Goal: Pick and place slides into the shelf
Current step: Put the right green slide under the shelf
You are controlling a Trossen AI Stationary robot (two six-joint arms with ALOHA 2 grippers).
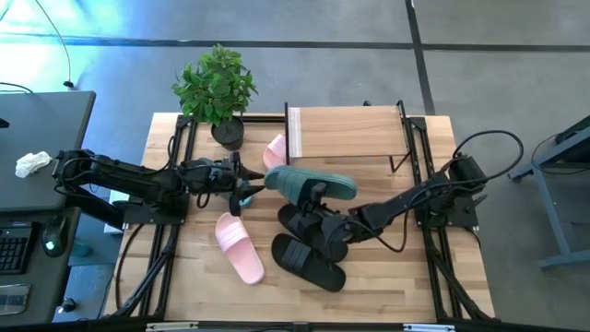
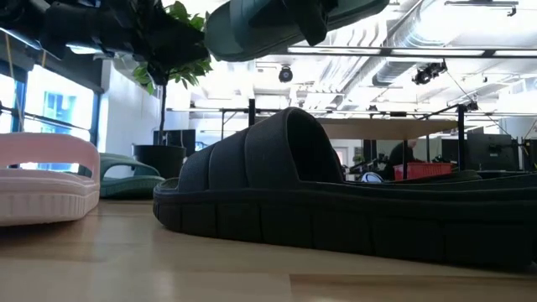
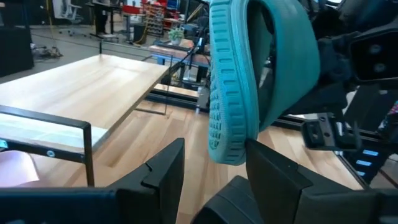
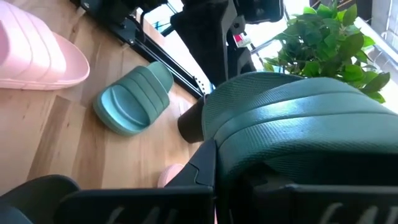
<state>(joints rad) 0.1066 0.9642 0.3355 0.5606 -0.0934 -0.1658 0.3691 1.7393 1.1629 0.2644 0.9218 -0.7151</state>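
One slide in hand: a teal slide (image 1: 311,183) is up off the table at centre, at 6 o'clock from the shelf (image 1: 347,133) and near its front edge.
Right gripper (image 1: 318,195): clamped on the slide's wide strap, fingers closed through it; the arm reaches in from 3 o'clock.
Left gripper (image 1: 247,178): at 9 o'clock of the slide, fingers (image 3: 163,169) parted around its end; in the left wrist view the ribbed sole edge (image 3: 225,93) stands between them. Contact cannot be told.
Handling: likely light foam, soft and springy, not fragile; the sole would flex under a pinch. The strap is the best hold, the sole rim second.
Other slides: second teal (image 4: 132,99) by the plant (image 1: 217,85); pink (image 1: 240,246) at 7 o'clock; another pink (image 1: 275,151) at the shelf's left end; two black (image 1: 308,261) on the table beneath.
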